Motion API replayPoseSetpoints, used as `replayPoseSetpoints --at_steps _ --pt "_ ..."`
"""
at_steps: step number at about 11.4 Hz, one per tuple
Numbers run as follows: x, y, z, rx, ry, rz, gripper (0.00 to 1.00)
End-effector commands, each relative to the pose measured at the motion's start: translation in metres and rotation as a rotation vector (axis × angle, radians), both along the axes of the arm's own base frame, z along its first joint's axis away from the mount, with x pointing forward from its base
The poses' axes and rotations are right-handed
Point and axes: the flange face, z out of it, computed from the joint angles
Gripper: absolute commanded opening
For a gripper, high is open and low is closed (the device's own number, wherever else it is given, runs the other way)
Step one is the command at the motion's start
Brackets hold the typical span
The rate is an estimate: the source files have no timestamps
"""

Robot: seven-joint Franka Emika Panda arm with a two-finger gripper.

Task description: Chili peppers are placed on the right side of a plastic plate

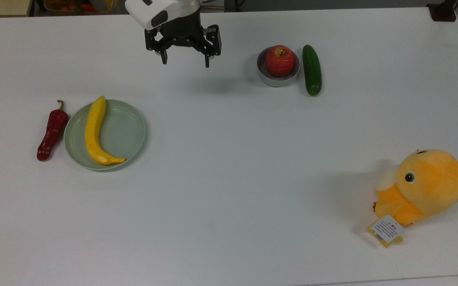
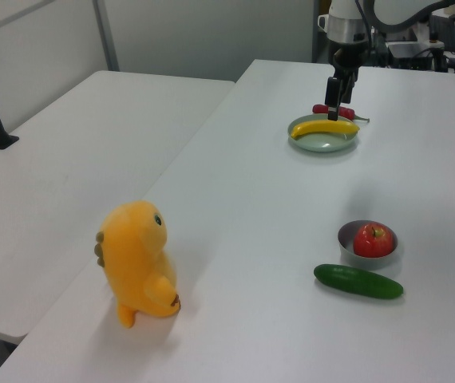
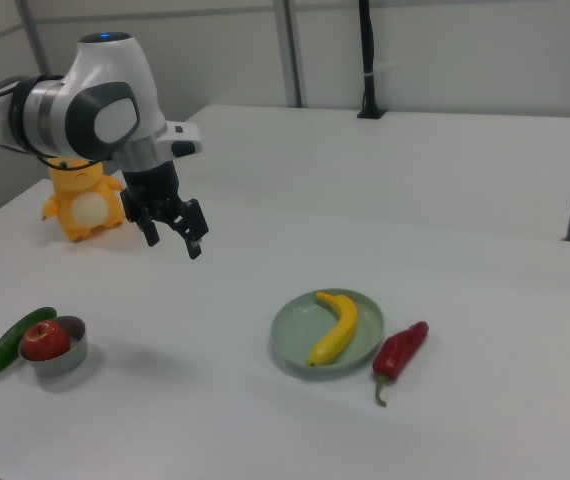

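Top view: a chili pepper is seen on the worktop (image 1: 229, 198), touching the plastic plate (image 1: 127, 133) at the top view's left; end effector (image 1: 185, 63) spread open, empty.
Left view: chili (image 2: 346, 112) apparently behind the plate (image 2: 323, 142).
Right view: chili (image 3: 400, 352) lies just beside the plate (image 3: 293, 335), at the right view's right.

A white table (image 1: 229, 190) is being shown under even, diffuse light. A second white table (image 2: 68, 159) is being seen just beside it in the left view, with a black post (image 3: 366, 60) being carried at its far edge in the right view. Pale grey walls (image 2: 203, 32) are being seen behind.
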Motion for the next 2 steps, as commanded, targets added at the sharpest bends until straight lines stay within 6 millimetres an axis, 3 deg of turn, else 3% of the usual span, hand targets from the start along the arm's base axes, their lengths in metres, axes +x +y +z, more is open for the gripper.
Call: replayPoseSetpoints --at_steps 1,2 --pt "-0.0099 -0.0022 0.0032 0.013 0.008 0.026 1.0" --pt "-0.0093 -0.0029 0.0026 0.014 0.007 0.027 1.0"
